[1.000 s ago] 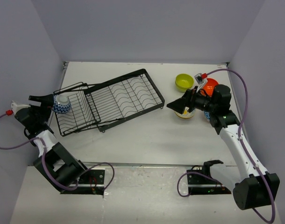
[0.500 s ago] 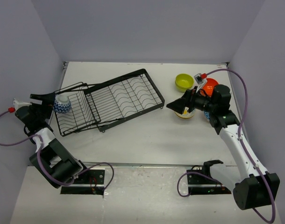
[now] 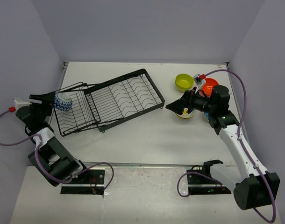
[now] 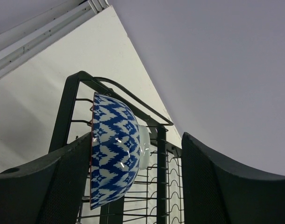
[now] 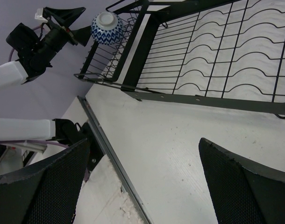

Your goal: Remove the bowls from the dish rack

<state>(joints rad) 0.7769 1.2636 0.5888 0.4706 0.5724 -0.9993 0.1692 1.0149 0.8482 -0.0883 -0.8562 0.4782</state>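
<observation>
Top external first: found the dish rack (image 3: 125,95) lying askew on the left part of the table (image 3: 147,135), with its smaller basket (image 3: 76,109) at the left end. Noted one blue-and-white bowl (image 3: 62,101) in the far-left corner of that basket, upside down. Located the left gripper (image 3: 53,101) at the same corner, level with the bowl. Checked against left wrist: fingers (image 4: 49,186) spread to either side of the bowl, rim facing one pad, foot ring facing the other. Observed a clear gap on the foot side; rim side possibly touching, not certain at this angle. Judged not clamped. Recorded four bowls out on the right side of the table: lime green bowl (image 3: 184,82), orange-red bowl (image 3: 210,86) near it, blue-patterned bowl partly hidden beneath the right arm, and cream bowl (image 3: 185,115) with yellow centre, partly hidden beneath the right gripper (image 3: 176,103). Checked against right wrist: fingers (image 5: 39,186) wide apart, holding nothing, pointed over the table toward the rack.
</observation>
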